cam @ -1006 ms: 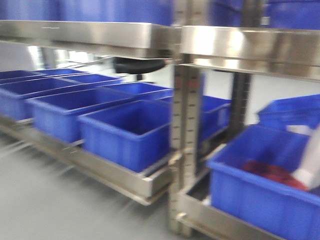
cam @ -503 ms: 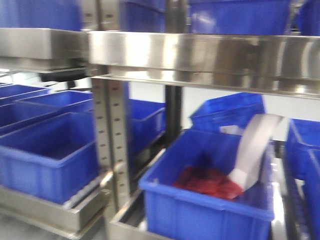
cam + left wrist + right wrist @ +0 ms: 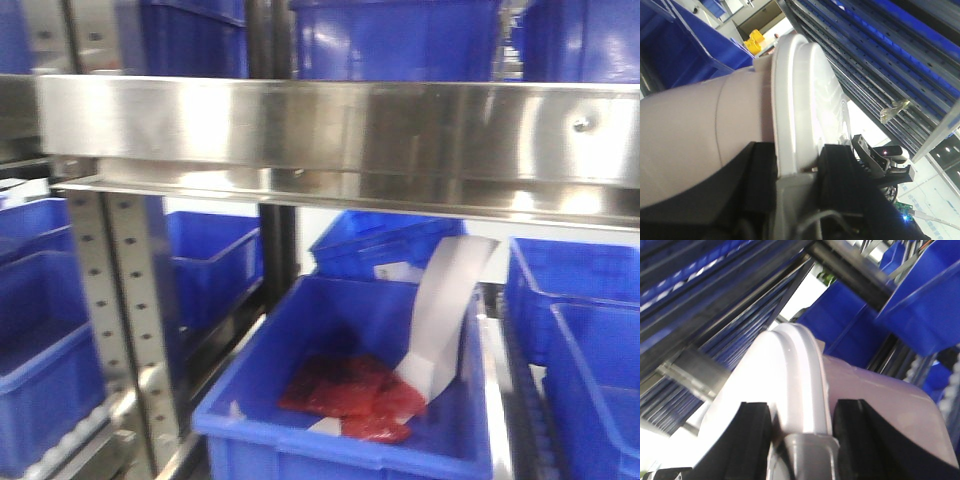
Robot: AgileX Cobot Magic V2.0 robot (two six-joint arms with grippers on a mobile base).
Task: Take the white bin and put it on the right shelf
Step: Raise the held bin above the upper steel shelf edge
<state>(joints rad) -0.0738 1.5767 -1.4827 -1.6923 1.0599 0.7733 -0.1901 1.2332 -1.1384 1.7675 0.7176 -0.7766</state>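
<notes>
Crates (image 3: 395,40) seemingly occupy right shelf (image 3: 340,125).

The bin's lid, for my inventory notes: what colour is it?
White; the lid shows best in the left wrist view.

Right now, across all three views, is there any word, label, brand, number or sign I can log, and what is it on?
No text can be read in any view.
White tag on the rear blue crate: too blurred to read.
White bin: lid and side show no print.
Right shelf: bare steel rail with one screw, no marking.
</notes>
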